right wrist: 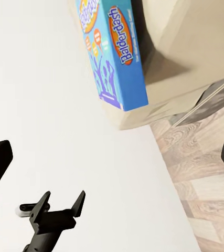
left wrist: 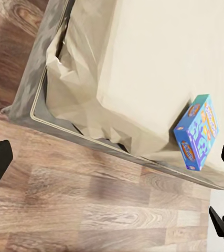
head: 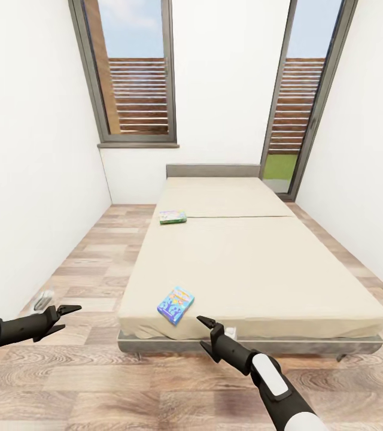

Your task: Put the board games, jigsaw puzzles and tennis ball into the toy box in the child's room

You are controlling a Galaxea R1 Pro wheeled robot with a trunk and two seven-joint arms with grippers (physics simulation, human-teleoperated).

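Blue board game (head: 175,304) lies just beyond, perhaps left of, right pincer (head: 206,324).

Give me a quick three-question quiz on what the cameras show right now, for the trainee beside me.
1. True or false: the blue game box lies near the foot edge of the bed.
2. Which gripper is nearer the blue box: A) left gripper B) right gripper?
3. Fill in: the second game box lies at the bed's ____ edge as the head camera sees it.

Key: 1 true. 2 B. 3 left.
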